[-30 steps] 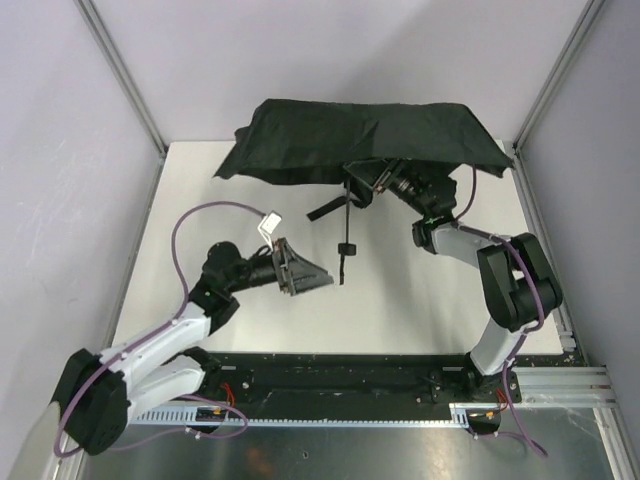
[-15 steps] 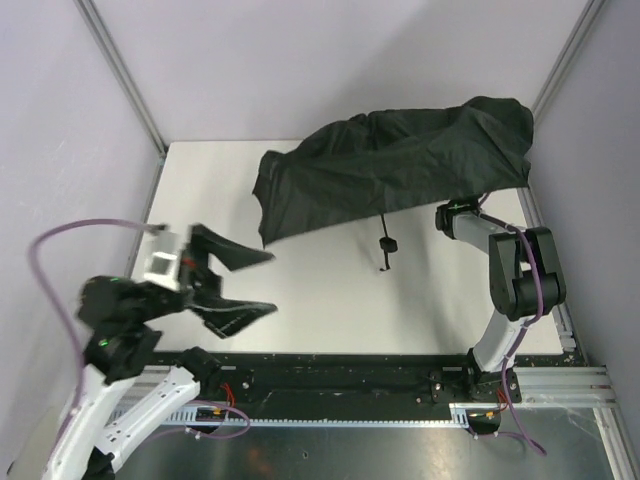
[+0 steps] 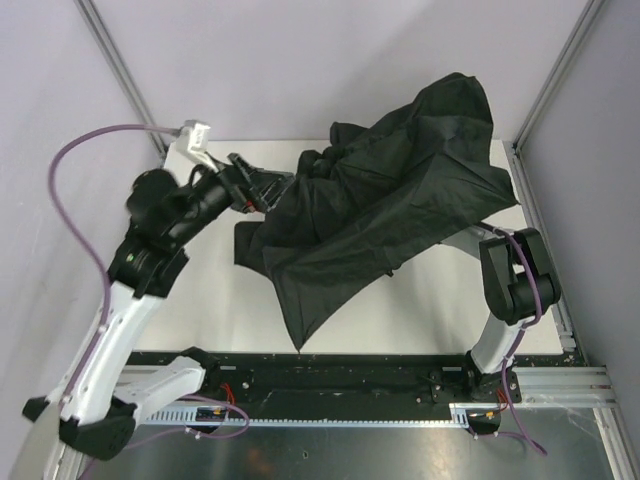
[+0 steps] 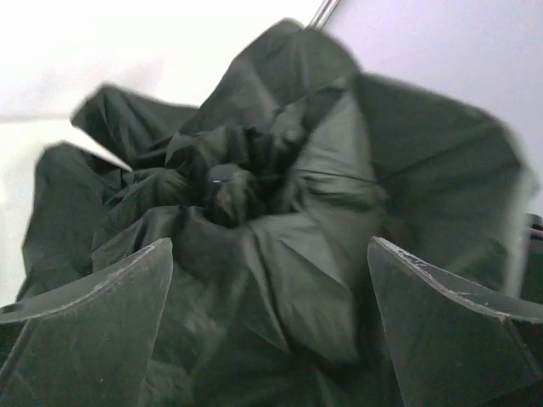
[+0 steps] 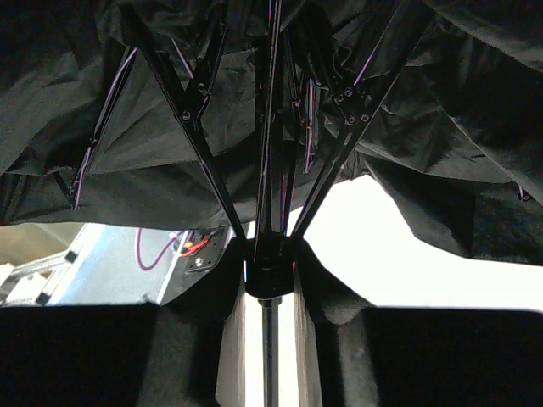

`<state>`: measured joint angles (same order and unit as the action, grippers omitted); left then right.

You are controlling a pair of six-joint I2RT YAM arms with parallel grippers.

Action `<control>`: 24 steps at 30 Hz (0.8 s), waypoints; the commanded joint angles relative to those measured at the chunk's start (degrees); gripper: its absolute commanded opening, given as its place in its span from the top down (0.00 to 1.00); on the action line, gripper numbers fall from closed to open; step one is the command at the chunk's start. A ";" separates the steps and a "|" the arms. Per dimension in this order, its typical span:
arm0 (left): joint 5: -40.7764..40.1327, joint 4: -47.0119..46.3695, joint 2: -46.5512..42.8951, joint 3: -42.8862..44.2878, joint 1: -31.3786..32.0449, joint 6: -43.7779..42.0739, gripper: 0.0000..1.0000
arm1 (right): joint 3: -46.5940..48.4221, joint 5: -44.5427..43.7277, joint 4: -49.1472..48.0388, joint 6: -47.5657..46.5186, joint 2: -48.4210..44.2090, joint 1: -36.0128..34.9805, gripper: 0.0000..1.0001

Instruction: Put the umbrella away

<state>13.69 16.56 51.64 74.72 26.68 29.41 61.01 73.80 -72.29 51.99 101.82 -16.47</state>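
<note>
Hoisted half-collapsed and tilted above the white worktop (image 3: pixel 200 300): black compact folding umbrella (image 3: pixel 400 200) of crumpled dark fabric, one corner drooping low at its near side.

Likely trouble from here: loose fabric snagging among the thin metal ribs (image 5: pixel 195 136) or catching on a finger. Sprung ribs forcing the umbrella wide again under an off-centre squeeze. Or the shaft twisting in a single-point hold and swinging the umbrella into the pale side wall (image 3: pixel 580 150) beside it.

Left pincer (image 4: pixel 269 254) spread fully wide, translucent fingers (image 4: pixel 93 322) flanking the umbrella's bunched crown, gripping nothing and seemingly just short of contact.

Right pincer (image 5: pixel 270 297) hidden beneath the umbrella from overhead. From its own wrist view, clamped narrowly on the slim black telescopic shaft (image 5: pixel 270 356) just under the rib hub, carrying the umbrella's whole weight.
</note>
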 commanded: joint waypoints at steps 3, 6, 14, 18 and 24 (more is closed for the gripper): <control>10.84 0.17 5.63 0.64 -3.80 6.11 0.01 | 1.49 -0.06 -18.59 0.05 -4.87 -3.63 1.00; 15.44 -2.49 7.08 -2.19 -3.66 7.10 0.01 | 1.48 -1.08 -18.59 -0.22 -4.73 -4.16 1.00; 17.22 -9.36 10.25 -6.42 0.73 4.21 0.00 | 1.47 -0.47 -18.67 -0.03 -3.77 -5.24 1.00; 15.25 -9.43 15.35 -4.48 1.77 3.29 0.01 | 1.48 0.74 -18.67 0.55 -4.23 -6.30 1.00; 8.36 -9.53 20.45 -0.22 2.58 4.33 0.39 | 1.43 1.73 -18.67 2.37 -3.44 -8.40 1.00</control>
<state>27.03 8.86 69.49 70.76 28.29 34.37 60.86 74.65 -71.31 53.52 100.20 -21.91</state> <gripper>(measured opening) 0.759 0.233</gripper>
